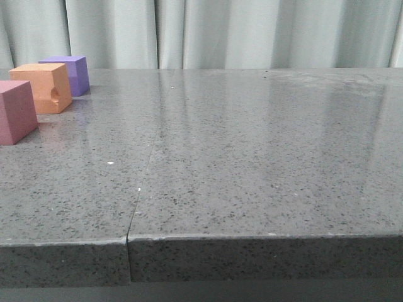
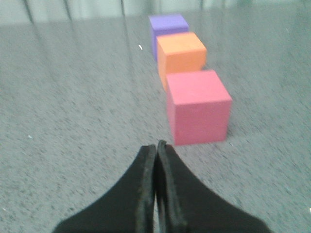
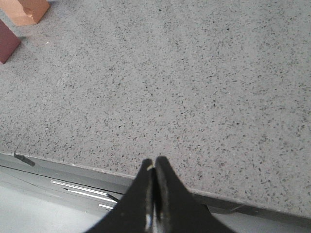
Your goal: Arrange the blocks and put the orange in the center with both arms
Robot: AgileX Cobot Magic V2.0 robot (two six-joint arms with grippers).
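Front view: orange cube (image 1: 43,87) sits between purple cube (image 1: 70,74) and pink cube (image 1: 16,111), far left; wrist views: both pincers, left pincer (image 2: 157,144) and right pincer (image 3: 154,161), pressed together, empty.

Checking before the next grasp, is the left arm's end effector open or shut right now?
Shut. In the left wrist view the black left end effector has its two fingers pressed together, holding nothing.

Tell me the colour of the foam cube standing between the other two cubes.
Orange: the matte foam cube in the middle is orange, clearest in the left wrist view.

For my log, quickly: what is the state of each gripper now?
Left gripper: closed, holding nothing.
Right gripper: closed, holding nothing.
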